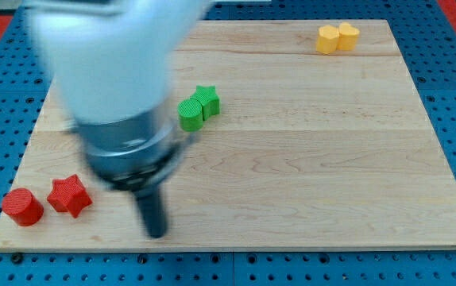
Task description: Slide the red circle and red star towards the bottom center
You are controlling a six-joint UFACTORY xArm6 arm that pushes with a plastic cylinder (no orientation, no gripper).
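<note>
The red circle [23, 206] lies near the board's bottom left corner. The red star [70, 195] sits just to its right, almost touching it. My tip [156, 233] is near the bottom edge of the board, to the right of the red star with a clear gap between them. The blurred arm body reaches down from the view's top left and covers part of the board behind it.
A green circle [190, 113] and a green star [207, 100] sit together above my tip, left of centre. Two yellow blocks [337, 37] sit together at the top right. The wooden board [307, 159] lies on a blue pegboard.
</note>
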